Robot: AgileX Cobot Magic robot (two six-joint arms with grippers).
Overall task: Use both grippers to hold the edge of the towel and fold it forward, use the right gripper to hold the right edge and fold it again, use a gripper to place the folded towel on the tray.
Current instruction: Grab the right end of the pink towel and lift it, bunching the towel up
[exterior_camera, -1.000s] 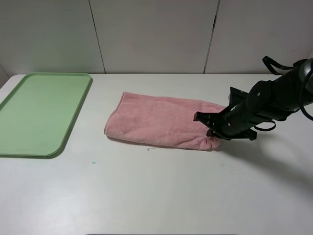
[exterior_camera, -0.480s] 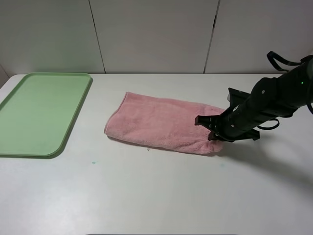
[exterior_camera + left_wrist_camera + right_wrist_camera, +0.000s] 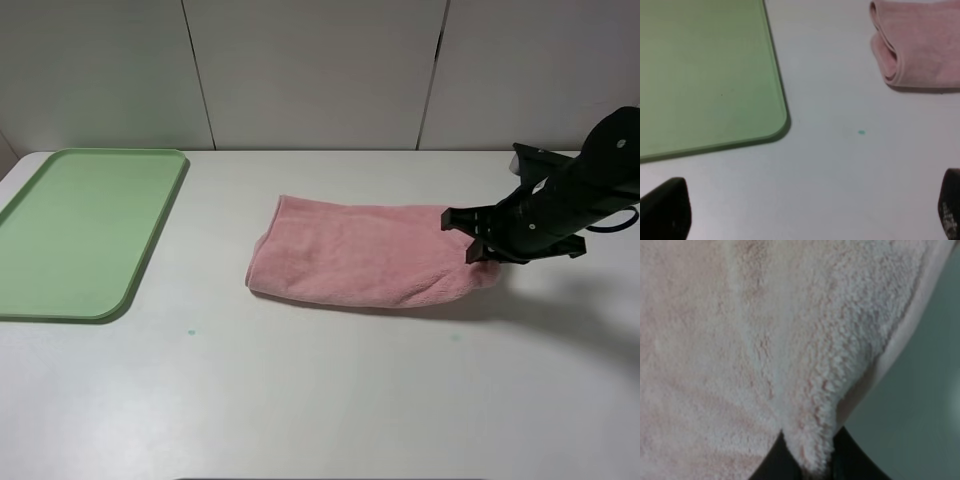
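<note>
Towel (image 3: pixel 365 255) first: you'll find it folded double on the table (image 3: pixel 320 400), right of centre, a long pink band running left to right; in the left wrist view its left end (image 3: pixel 895 55) shows the layers stacked one on the other. Your right gripper (image 3: pixel 478 245) is clamped on the towel's right end; the right wrist view shows the black fingers (image 3: pixel 772 465) pinched tight on a ridge of terry, with the smooth hem (image 3: pixel 912 315) curving just beside it. Whether that end hangs slightly off the table or rests on it is hard to tell from the high view. Your left gripper (image 3: pixel 807 212) is outside the high view; its own camera shows the two fingertips spread wide, gripping nothing, above the table near the tray's rounded corner. The tray (image 3: pixel 80 230) sits at the table's left edge, well apart from the towel; the towel is not in it, and its green floor shows right up to the low rim. A small teal speck (image 3: pixel 190 331) marks the table between tray and towel.
</note>
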